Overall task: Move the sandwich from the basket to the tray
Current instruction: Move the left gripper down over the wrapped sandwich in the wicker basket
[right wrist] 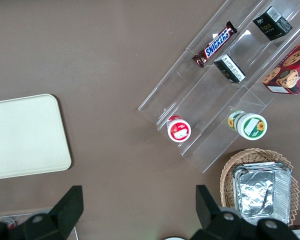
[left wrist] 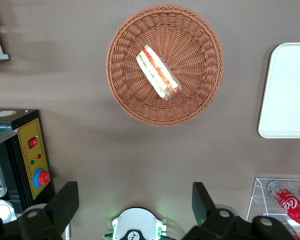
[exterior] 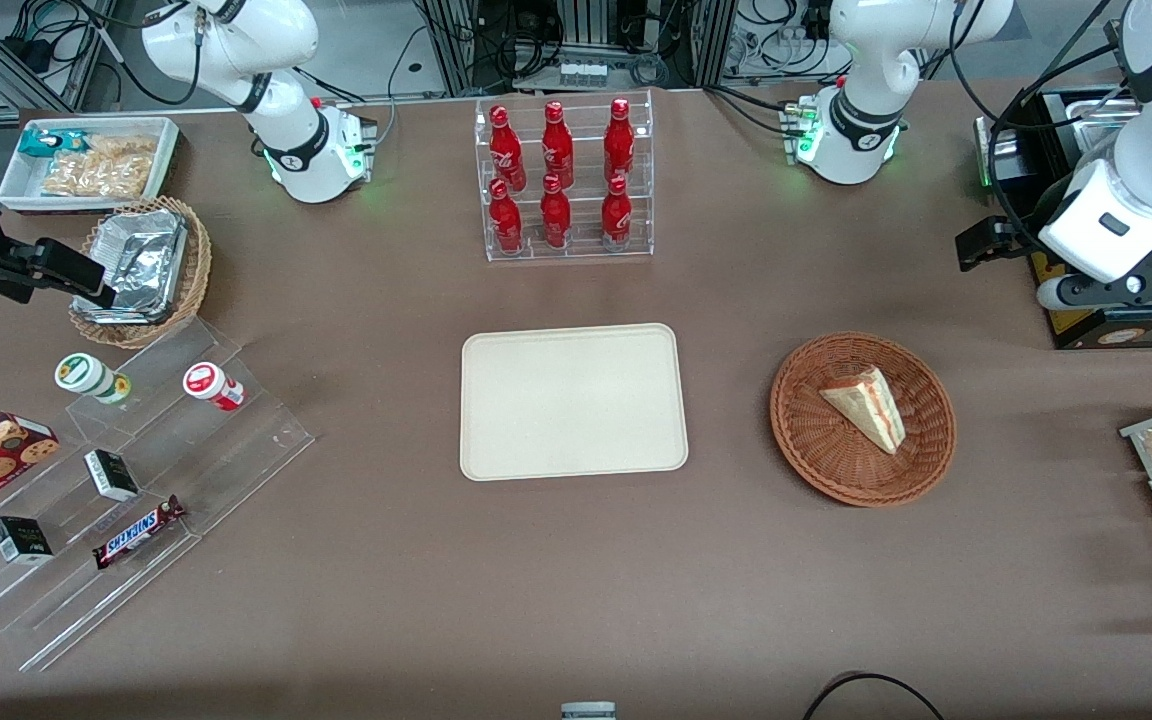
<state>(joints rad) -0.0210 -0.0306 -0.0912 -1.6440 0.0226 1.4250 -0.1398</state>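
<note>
A brown counter (exterior: 356,560) holds a round reddish-brown wicker basket (exterior: 806,455) toward the working arm's end. A triangular sandwich (exterior: 869,405) lies flat inside the basket, its red, pink and green filling showing along the cut edge. Beside the basket, toward the middle of the counter and apart from it, sits a bare cream-beige tray (exterior: 573,401) with rounded corners.

The left arm's gripper (left wrist: 135,206) hangs high above the counter, farther from the front camera than the basket, touching nothing. Its two dark fingers (left wrist: 65,202) are spread wide with nothing between them.

A clear rack of six red bottles (exterior: 563,178) stands farther from the front camera than the tray.
</note>
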